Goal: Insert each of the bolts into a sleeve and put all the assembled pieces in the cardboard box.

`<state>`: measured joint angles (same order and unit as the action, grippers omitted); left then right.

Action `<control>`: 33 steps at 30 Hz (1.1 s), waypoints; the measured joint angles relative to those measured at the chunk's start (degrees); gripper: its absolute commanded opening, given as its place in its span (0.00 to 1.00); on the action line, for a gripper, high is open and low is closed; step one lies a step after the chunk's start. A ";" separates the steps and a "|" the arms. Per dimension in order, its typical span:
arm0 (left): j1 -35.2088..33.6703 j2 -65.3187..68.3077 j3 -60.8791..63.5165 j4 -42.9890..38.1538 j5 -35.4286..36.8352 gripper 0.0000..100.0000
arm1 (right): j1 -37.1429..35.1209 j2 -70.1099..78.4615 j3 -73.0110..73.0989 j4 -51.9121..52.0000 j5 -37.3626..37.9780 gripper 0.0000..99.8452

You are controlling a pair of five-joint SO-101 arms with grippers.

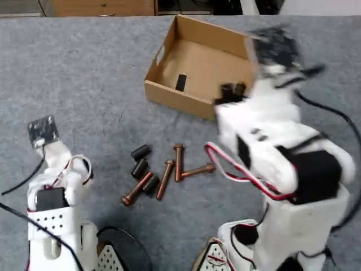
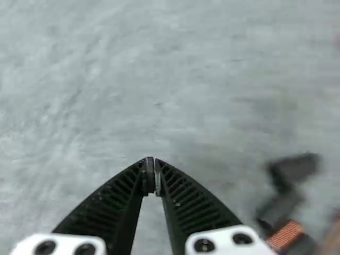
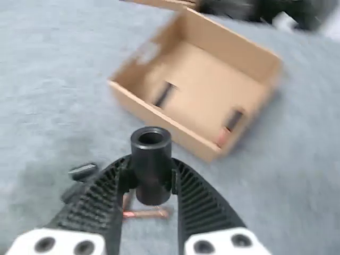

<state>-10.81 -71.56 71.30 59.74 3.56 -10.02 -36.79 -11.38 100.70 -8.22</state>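
My right gripper (image 3: 152, 172) is shut on a black sleeve (image 3: 151, 146), held upright with its hole showing. In the high view this sleeve (image 1: 231, 92) hangs by the near right corner of the cardboard box (image 1: 169, 93). The box (image 3: 138, 103) holds a black piece (image 3: 164, 94) and a second piece (image 3: 231, 122) near its right wall. Several copper bolts (image 1: 178, 162) and three black sleeves (image 1: 141, 152) lie loose on the grey mat in front of the box. My left gripper (image 2: 149, 178) is shut on nothing, low over bare mat, with sleeves (image 2: 293, 167) off to one side.
The left arm (image 1: 56, 186) stands at the near left of the table, the bulky right arm (image 1: 282, 164) at the near right, its cables (image 1: 237, 172) hanging close to the bolts. Open mat lies left of the box.
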 measured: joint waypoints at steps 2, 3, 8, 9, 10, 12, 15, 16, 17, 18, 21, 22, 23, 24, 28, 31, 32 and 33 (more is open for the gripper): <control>4.84 0.00 -6.15 4.04 3.78 0.02 | 3.96 -2.37 4.13 0.09 -0.79 0.00; 7.38 0.00 -8.53 5.45 6.15 0.02 | 5.63 -3.87 6.24 0.18 -0.97 0.00; 21.63 0.00 -18.02 10.29 14.77 0.02 | 11.96 -12.04 16.79 0.18 -1.14 0.00; 24.35 0.18 -20.13 11.16 16.62 0.02 | 12.92 -13.89 19.16 0.18 -1.23 0.00; 26.81 0.44 -22.24 12.22 18.46 0.02 | 13.80 -15.82 21.36 0.18 -1.23 0.00; 30.86 2.37 -26.29 14.42 22.59 0.02 | 16.09 -19.96 26.11 0.18 -1.23 0.00; 35.60 8.70 -32.44 17.14 25.58 0.02 | 19.69 -27.43 34.37 0.18 -1.23 0.00; 36.75 11.60 -34.55 17.93 25.93 0.02 | 20.48 -30.15 37.19 0.18 -1.23 0.00; 37.71 14.86 -36.66 18.64 25.93 0.02 | 21.27 -32.79 39.82 0.18 -1.23 0.00; 38.51 18.11 -38.68 19.25 26.02 0.02 | 21.71 -35.34 42.20 0.18 -1.23 0.00; 41.05 28.22 -43.34 20.40 25.23 0.02 | 21.89 -42.81 47.65 0.18 -1.23 0.00; 41.85 31.47 -44.75 20.40 24.44 0.02 | 22.07 -45.10 48.35 0.18 -1.23 0.00; 42.73 34.64 -45.89 20.40 23.65 0.02 | 22.07 -47.82 48.70 0.18 -1.23 0.00; 43.60 37.63 -46.77 20.31 22.86 0.02 | 21.98 -50.11 48.97 0.18 -1.23 0.00; 45.54 46.95 -49.93 17.93 20.48 0.02 | 21.98 -56.26 49.14 0.18 -1.23 0.00; 45.80 52.40 -51.60 15.74 18.99 0.02 | 21.98 -57.67 49.14 0.18 -1.23 0.00; 45.89 54.07 -51.87 14.95 18.20 0.02 | 21.98 -57.76 49.14 0.18 -1.23 0.00; 45.89 55.91 -52.13 14.24 17.32 0.02 | 21.98 -57.76 49.14 0.18 -1.23 0.00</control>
<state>35.08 -15.65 19.16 73.98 20.88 11.96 -94.55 37.76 100.88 -9.45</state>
